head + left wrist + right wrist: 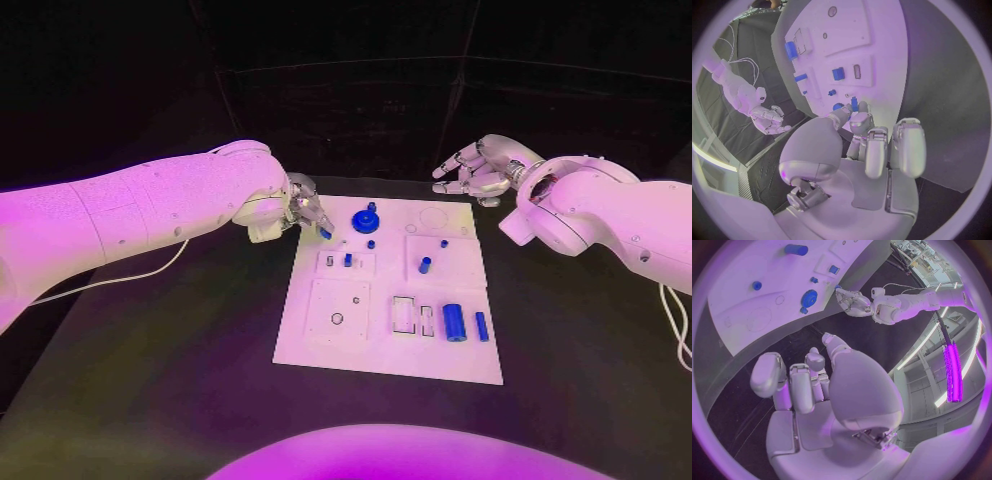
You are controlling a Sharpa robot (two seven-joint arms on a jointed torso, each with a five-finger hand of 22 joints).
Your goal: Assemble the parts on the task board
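Task board (340, 345), a flat white rectangular plate with shallow recessed outlines cut into it, lies in the middle of the black matte surface (173, 400), between the two hands. Small blue parts sit on it: a round knob-like part (366, 219) just beside the left hand's fingertips, a short peg (424, 265) further along the plate, a stout smooth cylinder (454, 322) and a slimmer bar (482, 326) well away from both hands. Pale rectangular slots (414, 315) lie next to the cylinder.

Left hand (296, 212), silver and glossy on a white arm, hovers at the board's far corner; in the left wrist view its fingertips (859, 119) pinch a small blue part (854, 103) above the plate. Right hand (472, 170) hangs beyond the board's other far corner, off the plate, with its fingers loosely curled and apart, holding nothing.
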